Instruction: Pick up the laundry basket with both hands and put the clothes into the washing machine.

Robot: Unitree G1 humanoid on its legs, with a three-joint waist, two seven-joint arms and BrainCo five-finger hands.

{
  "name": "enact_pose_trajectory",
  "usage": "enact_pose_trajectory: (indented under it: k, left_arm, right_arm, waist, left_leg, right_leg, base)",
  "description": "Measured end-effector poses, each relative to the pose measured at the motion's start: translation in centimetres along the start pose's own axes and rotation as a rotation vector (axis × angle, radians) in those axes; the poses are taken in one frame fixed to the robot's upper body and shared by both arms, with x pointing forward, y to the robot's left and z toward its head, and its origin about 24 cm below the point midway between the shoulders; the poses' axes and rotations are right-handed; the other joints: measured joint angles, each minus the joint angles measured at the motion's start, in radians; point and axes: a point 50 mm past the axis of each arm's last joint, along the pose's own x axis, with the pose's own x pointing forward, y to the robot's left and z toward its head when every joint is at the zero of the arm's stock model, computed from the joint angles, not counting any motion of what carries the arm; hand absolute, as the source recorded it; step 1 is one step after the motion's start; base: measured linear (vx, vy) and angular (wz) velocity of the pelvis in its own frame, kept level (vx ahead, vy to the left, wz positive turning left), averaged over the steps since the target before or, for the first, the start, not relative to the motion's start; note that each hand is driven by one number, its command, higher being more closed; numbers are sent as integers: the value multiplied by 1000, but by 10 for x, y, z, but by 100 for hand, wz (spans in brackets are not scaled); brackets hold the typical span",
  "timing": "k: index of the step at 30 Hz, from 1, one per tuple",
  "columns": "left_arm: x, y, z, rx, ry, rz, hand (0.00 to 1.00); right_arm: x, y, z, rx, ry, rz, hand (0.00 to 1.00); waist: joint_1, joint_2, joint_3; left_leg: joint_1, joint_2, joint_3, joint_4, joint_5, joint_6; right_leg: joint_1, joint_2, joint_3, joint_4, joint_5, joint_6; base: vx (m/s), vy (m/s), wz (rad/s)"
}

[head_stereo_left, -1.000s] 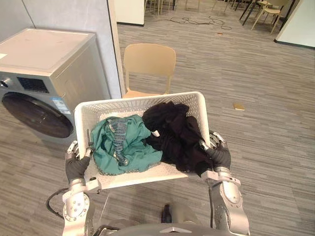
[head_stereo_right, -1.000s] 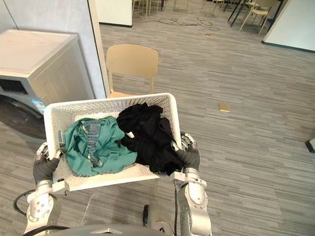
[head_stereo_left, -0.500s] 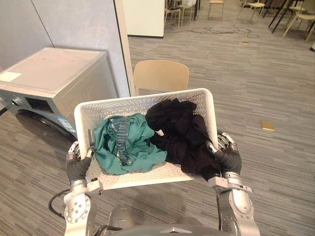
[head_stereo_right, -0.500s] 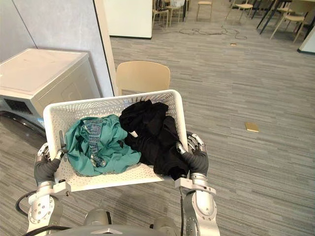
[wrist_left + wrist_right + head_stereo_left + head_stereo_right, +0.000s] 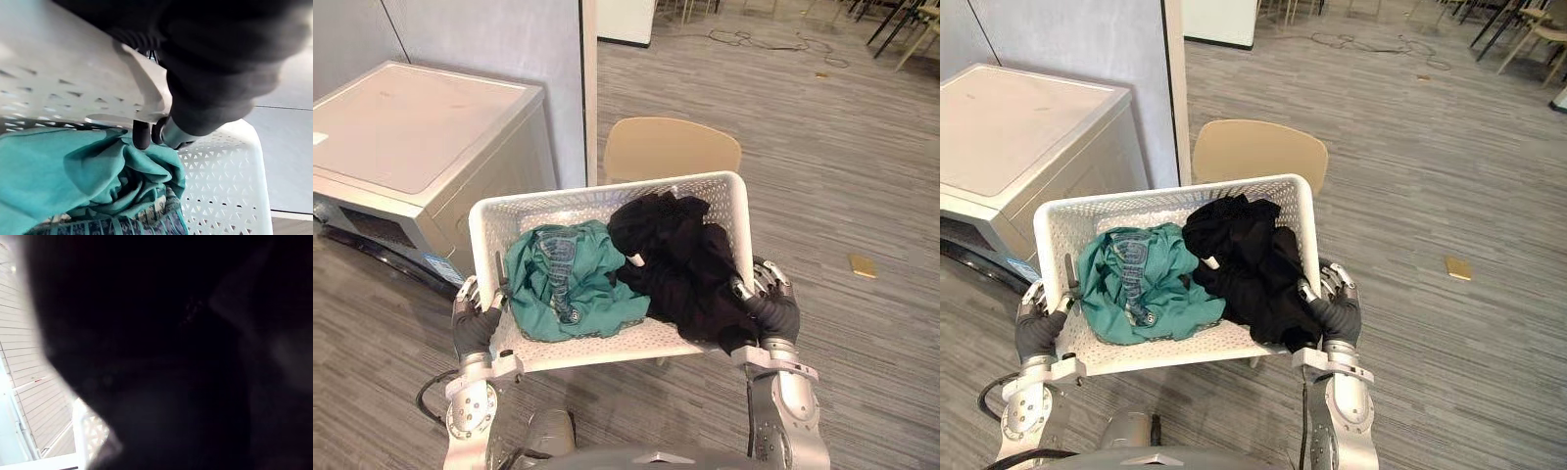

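Laundry basket (image 5: 563, 208), white perforated plastic, is carried in front of the robot between both hands, off the grey plank floor (image 5: 862, 147). Left hand (image 5: 473, 328) is at the basket's eight o'clock corner with its fingers hooked over the rim. The left wrist view shows its dark fingertips (image 5: 141, 139) curled down inside the wall, touching the teal cloth. Right hand (image 5: 773, 311) is at the four o'clock corner, knuckles up and fingers bent in round the rim. Black cloth spills over the edge just there, so the fingertips are partly hidden. The right wrist view shows mostly dark cloth with a sliver of basket wall (image 5: 93, 431). There are two heaps of clothes inside. A teal garment (image 5: 573, 289) with a patterned patch lies on the nine o'clock half. A black bundle (image 5: 680, 264) fills the three o'clock half, piled against the right wall and touching the teal one in the middle. The washing machine (image 5: 421, 137), with a pale flat top and grey side, stands at ten o'clock from the basket, near it but apart. Only a dark strip of its front is visible, so I cannot tell how the door stands. A grey partition (image 5: 489, 39) rises behind the machine. A tan chair (image 5: 671, 152) stands at twelve o'clock, its back just beyond the basket's far rim. A small tan object (image 5: 863, 265) lies on the floor at three o'clock, well apart.
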Motion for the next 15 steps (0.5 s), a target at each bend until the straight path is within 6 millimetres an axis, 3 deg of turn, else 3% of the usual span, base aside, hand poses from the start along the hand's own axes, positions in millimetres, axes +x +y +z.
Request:
enact_pose_trajectory:
  k: [2,4,5,6,8,11,12,13,14,15]
  left_arm:
    - [0,-2,-1,6,2,-18,100]
    - [0,0,-5,28,22,-23,100]
    - [0,3,-7,39,30,-18,100]
    - [0,7,-8,50,36,-7,100]
    - [1,14,-8,59,34,21,100]
    - [2,23,-10,60,45,69,100]
    - [3,25,-12,57,52,84,100]
    - [3,27,-14,64,59,88,100]
    - [3,26,-17,62,71,92,100]
    - [2,25,-24,43,101,106,100]
  right_arm:
    - [3,-3,-7,2,21,-20,100]
    - [3,-5,-21,2,77,-31,100]
    - [3,-4,-30,2,115,-30,100]
    - [3,-3,-39,3,153,-23,100]
    - [6,4,-42,9,162,8,100]
    - [13,14,-43,19,157,54,100]
    - [14,15,-46,20,169,63,100]
    - [12,15,-48,22,177,71,100]
    - [11,14,-49,22,182,71,100]
    - [11,10,-52,5,197,71,100]
  waist:
    - [-20,-10,10]
    - [-30,-6,18]
    - [-35,5,23]
    - [-50,31,27]
    - [-46,39,32]
    - [-40,64,46]
    - [-42,71,50]
    - [-49,59,49]
    - [-63,58,51]
    - [-70,98,47]
  left_leg:
    - [23,-11,15,-22,-26,-1]
    - [65,-9,36,-24,-53,6]
    - [99,-1,43,-38,-63,16]
    - [122,18,56,-63,-61,21]
    - [151,53,95,-96,-50,6]
    - [219,117,149,-158,-34,-25]
    - [250,141,171,-166,-25,-50]
    - [274,145,170,-160,-36,-81]
    - [288,157,147,-153,-58,-114]
    - [295,198,137,-163,-47,-119]
  right_leg:
    - [-98,1,44,202,17,2]
    - [-163,-2,51,348,94,-1]
    - [-195,-8,31,405,157,-16]
    - [-208,-19,-4,415,140,-60]
    - [-245,-18,-66,341,46,-68]
    - [-314,4,-144,160,34,-63]
    - [-320,21,-160,47,95,-67]
    - [-307,25,-163,-86,223,-82]
    - [-291,29,-164,-82,296,-21]
    - [-283,65,-188,-69,274,-46]
  base:
    - [56,66,-6]
    - [69,62,-35]
    - [157,102,-50]
    - [166,84,-49]
    - [141,2,-71]
    - [192,-146,-85]
    - [300,-254,-40]
    - [273,-244,-13]
    - [255,-264,4]
    - [228,-271,4]
